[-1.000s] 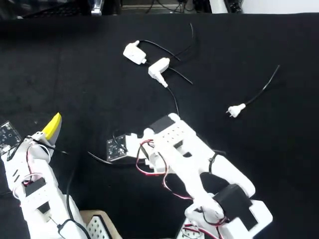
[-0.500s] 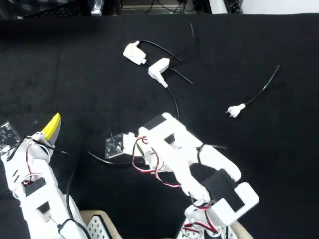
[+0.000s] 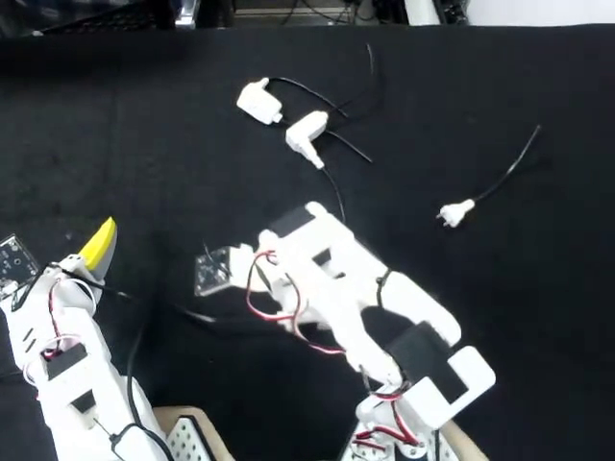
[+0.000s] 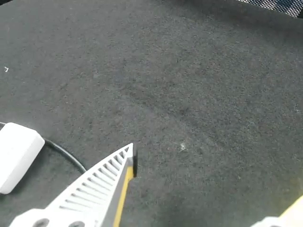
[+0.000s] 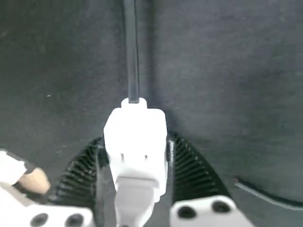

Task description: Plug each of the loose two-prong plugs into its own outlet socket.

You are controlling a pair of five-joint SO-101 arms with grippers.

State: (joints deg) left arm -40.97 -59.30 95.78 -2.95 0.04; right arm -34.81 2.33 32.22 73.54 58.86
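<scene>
My right gripper (image 5: pixel 135 144) is shut on a white plug (image 5: pixel 136 130), its black fingers (image 5: pixel 187 165) pressing both sides; the plug's black cord (image 5: pixel 131 47) runs straight away over the cloth. From above, that gripper (image 3: pixel 309 215) is at the table's middle, and the cord (image 3: pixel 334 192) leads left to a loose end. A white outlet block (image 3: pixel 258 99) lies just left of another white piece. One loose two-prong plug (image 3: pixel 455 212) lies at the right. My left gripper (image 3: pixel 99 242), yellow-tipped, hangs at the near left, open and empty (image 4: pixel 129 161).
A black cloth (image 3: pixel 480 317) covers the table. In the left wrist view a white block (image 4: pixel 16 156) with a black cord lies close by. A small circuit board (image 3: pixel 12 256) is at the left edge. More black cord (image 3: pixel 207 317) trails near the right arm.
My right arm has drawn in a little toward its base with the plug in its grip. The left arm has not moved.
</scene>
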